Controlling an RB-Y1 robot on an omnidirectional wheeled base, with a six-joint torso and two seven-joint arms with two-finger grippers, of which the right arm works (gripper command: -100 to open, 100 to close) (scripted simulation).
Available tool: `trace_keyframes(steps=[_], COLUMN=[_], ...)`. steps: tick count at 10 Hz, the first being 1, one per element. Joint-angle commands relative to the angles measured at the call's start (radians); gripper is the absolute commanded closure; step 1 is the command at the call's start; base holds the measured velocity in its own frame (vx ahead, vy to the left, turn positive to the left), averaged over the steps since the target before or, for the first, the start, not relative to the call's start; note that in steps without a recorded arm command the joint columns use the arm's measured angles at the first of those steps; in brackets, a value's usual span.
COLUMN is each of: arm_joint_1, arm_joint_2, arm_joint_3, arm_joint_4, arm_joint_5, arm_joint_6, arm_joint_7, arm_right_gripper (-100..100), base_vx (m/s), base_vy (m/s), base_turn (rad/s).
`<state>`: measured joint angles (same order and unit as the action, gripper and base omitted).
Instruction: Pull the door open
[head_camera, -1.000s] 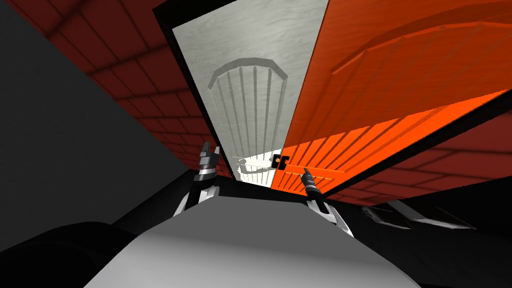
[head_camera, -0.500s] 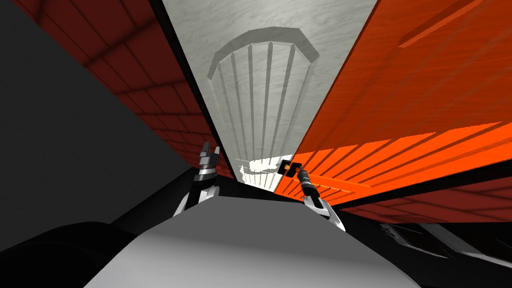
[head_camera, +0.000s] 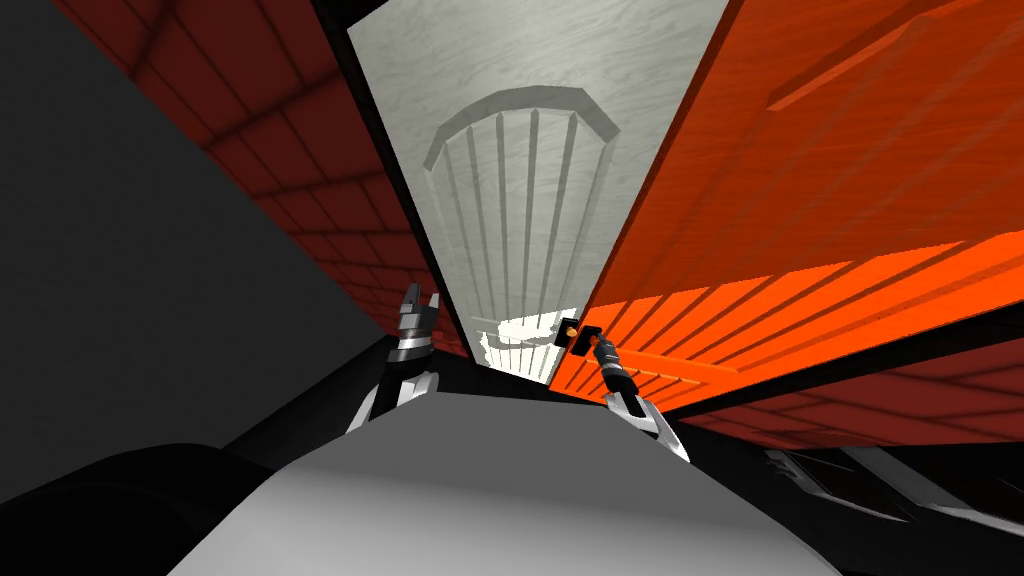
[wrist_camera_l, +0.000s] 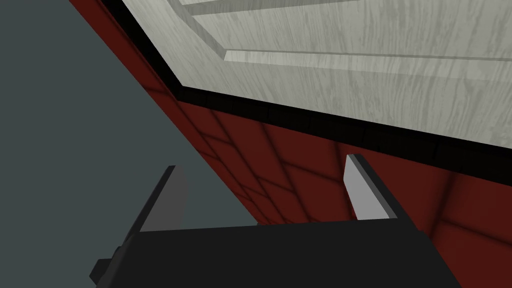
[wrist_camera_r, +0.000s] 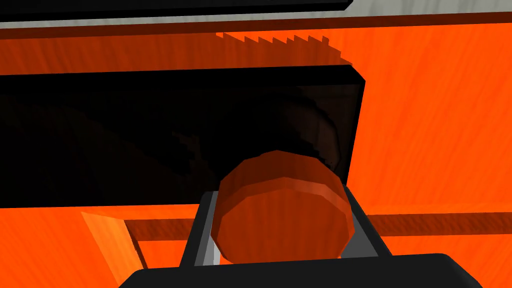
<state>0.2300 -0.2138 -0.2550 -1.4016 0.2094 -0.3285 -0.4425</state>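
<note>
You face a pale grey door and an orange one, set in a dark red tiled wall (head_camera: 300, 170), dim and shadowed, which continues low on your right. On your left a plain dark grey wall (head_camera: 120, 300) meets it. Lower right lies a black area (head_camera: 900, 545) crossed by pale grey streaks (head_camera: 810, 475) that cannot be identified.

Head steep down, rolled; right wrist tight on orange door's knob (wrist_camera_r: 282, 210)
</note>
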Motion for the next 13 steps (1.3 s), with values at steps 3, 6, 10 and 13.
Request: trace_keyframes(steps=[3, 6, 10, 13], arm_joint_1=[0.04, 0.055, 0.059, 0.077], arm_joint_2=[-0.018, -0.017, -0.014, -0.028], arm_joint_3=[-0.015, 0.014, 0.045, -0.014], arm_joint_4=[-0.011, -0.031, -0.048, -0.008], arm_joint_5=[-0.003, 0.003, 0.01, -0.001], arm_joint_6=[-0.003, -0.023, -0.04, -0.026], arm_joint_7=[-0.013, -0.028, -0.04, -0.027], arm_right_gripper=[-100, -100, -100, -100], base_vx=[-0.154, -0.202, -0.136, 0.002], base_vy=[-0.081, 0.017, 0.049, -0.081], base_turn=[-0.088, 0.044, 0.064, -0.145])
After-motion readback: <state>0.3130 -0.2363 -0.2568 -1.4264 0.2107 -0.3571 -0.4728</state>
